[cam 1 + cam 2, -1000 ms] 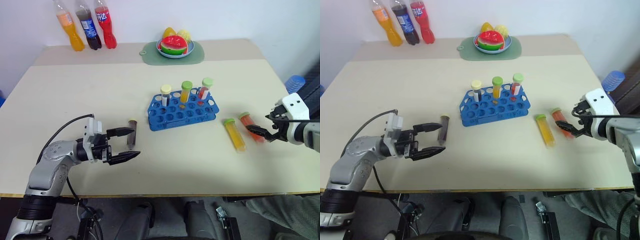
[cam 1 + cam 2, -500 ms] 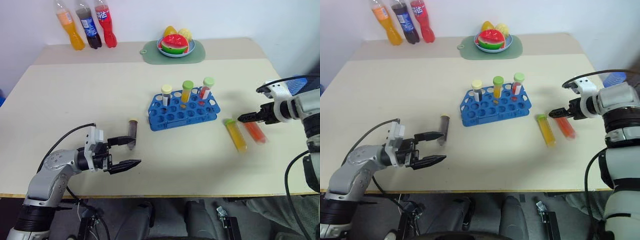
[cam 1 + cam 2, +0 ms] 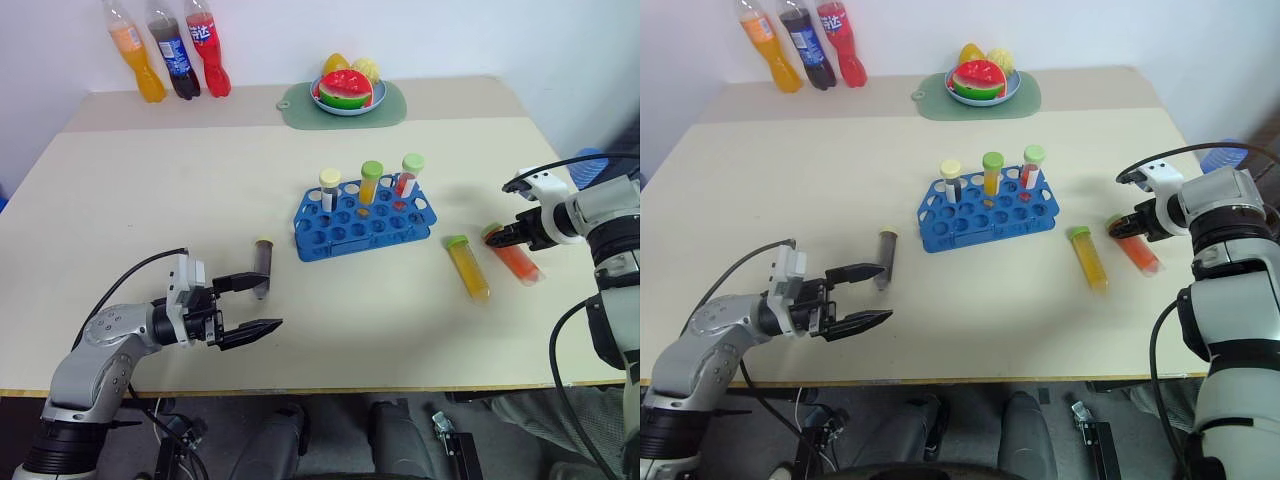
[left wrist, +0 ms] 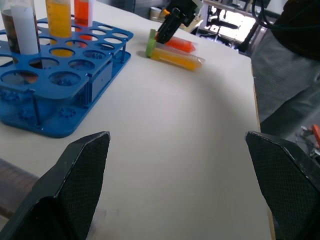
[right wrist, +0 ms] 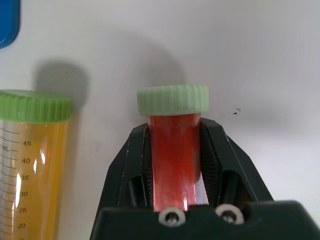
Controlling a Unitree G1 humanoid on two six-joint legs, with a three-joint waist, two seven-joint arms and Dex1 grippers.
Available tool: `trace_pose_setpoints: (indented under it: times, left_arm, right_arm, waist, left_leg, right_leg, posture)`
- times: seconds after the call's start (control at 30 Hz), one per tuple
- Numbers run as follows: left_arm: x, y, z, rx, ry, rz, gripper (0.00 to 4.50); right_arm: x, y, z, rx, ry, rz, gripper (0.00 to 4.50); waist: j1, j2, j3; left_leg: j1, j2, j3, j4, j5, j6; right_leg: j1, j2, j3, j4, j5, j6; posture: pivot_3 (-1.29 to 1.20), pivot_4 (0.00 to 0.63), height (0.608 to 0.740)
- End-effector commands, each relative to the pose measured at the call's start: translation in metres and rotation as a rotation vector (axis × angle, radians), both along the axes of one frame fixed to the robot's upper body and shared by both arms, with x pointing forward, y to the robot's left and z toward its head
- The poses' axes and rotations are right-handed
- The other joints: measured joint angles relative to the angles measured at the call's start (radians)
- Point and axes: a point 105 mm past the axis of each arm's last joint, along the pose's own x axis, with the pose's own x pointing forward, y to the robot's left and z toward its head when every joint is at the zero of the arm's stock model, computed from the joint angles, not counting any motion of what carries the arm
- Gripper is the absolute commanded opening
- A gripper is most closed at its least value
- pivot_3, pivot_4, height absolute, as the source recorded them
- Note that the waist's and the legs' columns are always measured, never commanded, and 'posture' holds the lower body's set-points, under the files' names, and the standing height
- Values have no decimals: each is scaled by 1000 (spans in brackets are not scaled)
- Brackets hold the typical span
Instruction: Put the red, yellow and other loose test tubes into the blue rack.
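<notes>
While the right gripper [image 5: 175, 145] sits down at the table [image 3: 180, 190] on the robot's right, its two black fingers are closed on either side of the orange-red tube [image 5: 174, 165], clamping the clear barrel just below the green cap, and the tube lies flat on the tabletop with that cap pointing towards the blue rack [image 3: 366, 222]. Right alongside it, nearer the rack, lies the yellow tube [image 3: 469, 268], also flat, green cap at the far end, close to its neighbour but untouched by any finger. Over on the robot's left, the left gripper [image 3: 250, 304] hovers just above the table with its jaws spread wide and nothing between them, pointing across towards the right. Just beyond its upper finger lies the dark brown tube [image 3: 263, 266] with its pale cap, resting on the table a little way short of the rack's left end. The rack itself stands mid-table, most of its round holes unfilled, with three tubes upright along its back row: a cream-capped one [image 3: 330, 190] with a white label, a green-capped one [image 3: 371, 182] holding yellow-orange liquid, and a pale-green-capped one [image 3: 410, 174] with red and white inside.
</notes>
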Motion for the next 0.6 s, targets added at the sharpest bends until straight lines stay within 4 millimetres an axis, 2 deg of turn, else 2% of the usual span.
trace_pose_setpoints:
  times: [0.03,0.1,0.2,0.27,0.43,0.6]
  left_arm:
    - [2,-1,7,-10,-31,-8,4500]
    - [3,-1,8,-11,-33,-8,4500]
    - [5,-1,9,-10,-39,-10,4500]
    - [7,-2,10,-11,-45,-12,4500]
    - [12,-3,12,-14,-56,-14,4500]
    - [14,-4,14,-16,-62,-16,4500]
  right_arm:
    - [1,-1,21,16,-80,43,819]
    - [5,13,46,60,-222,143,819]
    - [1,51,84,209,-506,341,819]
    - [-8,72,98,299,-660,420,819]
    - [-15,108,106,432,-978,414,819]
    - [-16,132,96,481,-1237,359,819]
  waist:
    - [0,0,0]
    - [3,1,1]
    - [2,2,1]
    - [1,2,1]
    - [1,2,1]
    - [2,2,1]
  left_leg:
    - [0,0,0,0,0,0]
    - [0,0,0,0,0,0]
    - [-1,0,0,0,0,0]
    - [-1,1,0,0,0,0]
    - [0,1,2,2,0,0]
    - [1,1,2,3,1,-1]
  right_leg:
    - [0,0,0,0,0,0]
    - [0,0,0,0,0,0]
    - [-1,0,0,0,0,0]
    - [-2,0,0,1,0,0]
    - [-1,0,0,4,0,0]
    - [-2,0,0,8,0,0]
  posture:
    - [0,150,740]
    - [0,150,740]
    - [0,150,740]
    - [0,150,740]
    - [0,150,740]
    - [0,150,740]
